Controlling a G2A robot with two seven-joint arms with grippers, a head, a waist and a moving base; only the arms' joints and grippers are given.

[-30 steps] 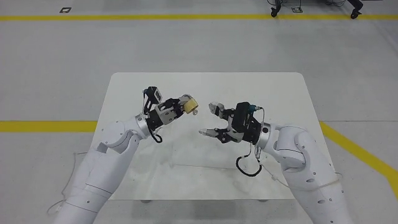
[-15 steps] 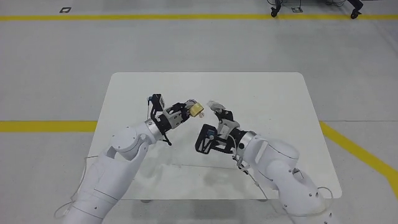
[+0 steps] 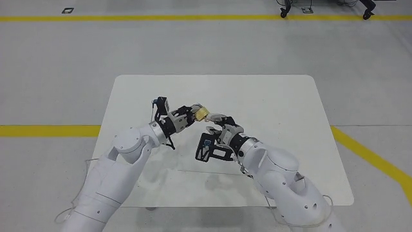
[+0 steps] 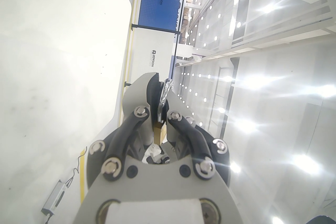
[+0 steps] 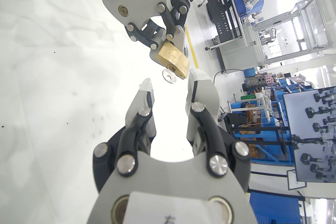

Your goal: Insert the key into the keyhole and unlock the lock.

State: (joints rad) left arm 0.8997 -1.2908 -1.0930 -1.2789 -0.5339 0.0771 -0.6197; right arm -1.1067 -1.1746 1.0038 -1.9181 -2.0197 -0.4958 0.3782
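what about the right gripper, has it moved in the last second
Yes: in the top view the right gripper shifted toward the table's left edge, nearing the key in the padlock.

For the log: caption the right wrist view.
Left jaws grip brass padlock with key inserted; open right jaws poised at the key's head.

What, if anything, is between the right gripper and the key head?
Nothing visible. The key juts from the padlock held in the left gripper, and the open right gripper faces its head across bare air.
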